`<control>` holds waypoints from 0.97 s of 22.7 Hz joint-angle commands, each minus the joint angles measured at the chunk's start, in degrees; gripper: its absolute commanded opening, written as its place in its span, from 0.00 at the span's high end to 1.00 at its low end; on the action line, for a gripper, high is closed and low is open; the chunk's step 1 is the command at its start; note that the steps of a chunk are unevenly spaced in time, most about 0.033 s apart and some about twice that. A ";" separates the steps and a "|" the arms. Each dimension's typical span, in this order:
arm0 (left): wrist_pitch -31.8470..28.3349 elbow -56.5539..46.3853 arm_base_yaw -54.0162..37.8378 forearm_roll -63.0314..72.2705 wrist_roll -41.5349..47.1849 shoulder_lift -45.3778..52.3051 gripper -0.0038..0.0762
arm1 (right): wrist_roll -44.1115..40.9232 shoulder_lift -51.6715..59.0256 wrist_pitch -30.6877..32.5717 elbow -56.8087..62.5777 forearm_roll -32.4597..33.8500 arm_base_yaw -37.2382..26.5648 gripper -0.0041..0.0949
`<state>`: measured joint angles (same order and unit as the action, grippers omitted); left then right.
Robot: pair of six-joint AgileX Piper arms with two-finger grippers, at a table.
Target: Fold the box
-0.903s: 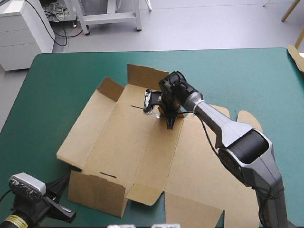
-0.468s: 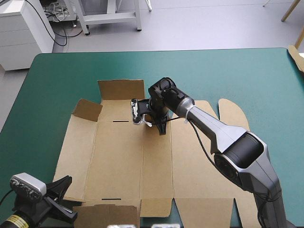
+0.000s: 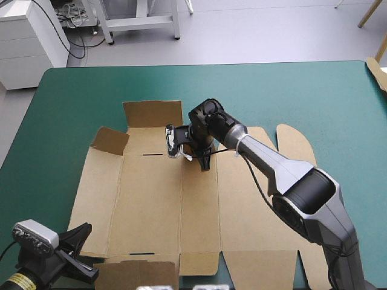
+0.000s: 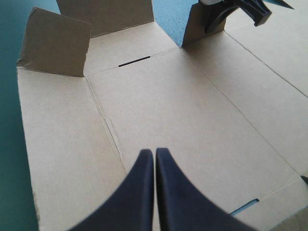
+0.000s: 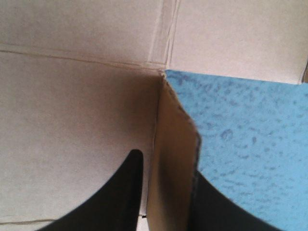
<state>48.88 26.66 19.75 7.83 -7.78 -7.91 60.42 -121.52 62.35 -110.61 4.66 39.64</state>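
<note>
The brown box (image 3: 151, 199) lies as an opened flat sheet across the middle of the teal-green table. Two flaps stand raised at its far left, a broad one (image 3: 152, 113) and a corner one (image 3: 110, 140). At the sheet's far edge my right gripper (image 3: 204, 161) is partly open around a small upright flap (image 5: 173, 159), which runs between its fingers. The left wrist view shows that flap (image 4: 197, 26) with the right gripper (image 4: 231, 12) on it. My left gripper (image 4: 154, 151) is shut and holds nothing, above the sheet's near left part (image 4: 192, 110). In the high view the left gripper (image 3: 83, 231) is at the near left corner.
A small flap (image 3: 136, 275) lies at the sheet's near edge, close to the table's front. A rounded tab (image 3: 293, 142) sticks out on the right. Bare teal-green cover (image 3: 78, 96) surrounds the sheet. A piece of brown board (image 3: 378, 72) shows at the table's right edge.
Earlier the sheet lay skewed with a near-left wall raised. It has since swung square to the table and lies flat. My right gripper moved slightly left with it; the left gripper stayed put.
</note>
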 commanded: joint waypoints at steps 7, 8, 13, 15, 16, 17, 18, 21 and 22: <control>-4.03 1.20 0.38 1.18 -0.02 -0.87 0.96 | -6.98 4.21 4.71 -9.34 -0.03 -0.04 0.55; -4.03 1.20 0.38 1.18 -0.02 -0.87 0.96 | -9.80 4.51 4.71 -10.91 -0.03 -0.04 0.55; -4.03 1.20 0.38 0.50 -0.02 -0.87 0.96 | -22.50 10.20 4.71 -14.47 0.33 -0.04 0.55; -4.03 1.20 0.38 0.37 -0.02 -0.87 0.96 | -28.26 14.19 4.71 -14.47 1.10 -0.15 0.57; -4.03 1.20 0.38 0.37 -0.02 -0.87 0.96 | -30.96 17.38 4.71 -14.47 1.27 -0.15 0.60; -4.03 1.20 0.38 0.37 -0.02 -0.87 0.96 | -33.68 20.06 4.71 -14.47 1.27 -0.15 0.64; -4.03 1.20 0.38 0.37 -0.02 -0.87 0.96 | -35.85 22.12 4.71 -14.47 1.64 -0.15 0.69; -4.03 1.20 0.38 0.37 -0.02 -0.87 0.96 | -45.15 30.81 4.71 -11.16 5.91 -0.15 0.94; -4.03 1.20 0.38 0.37 -0.02 -0.87 0.96 | -48.01 33.33 4.71 -8.91 7.50 -0.15 0.98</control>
<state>48.82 26.66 19.75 7.56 -7.78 -7.91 18.09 -95.59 69.31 -121.33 8.43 39.69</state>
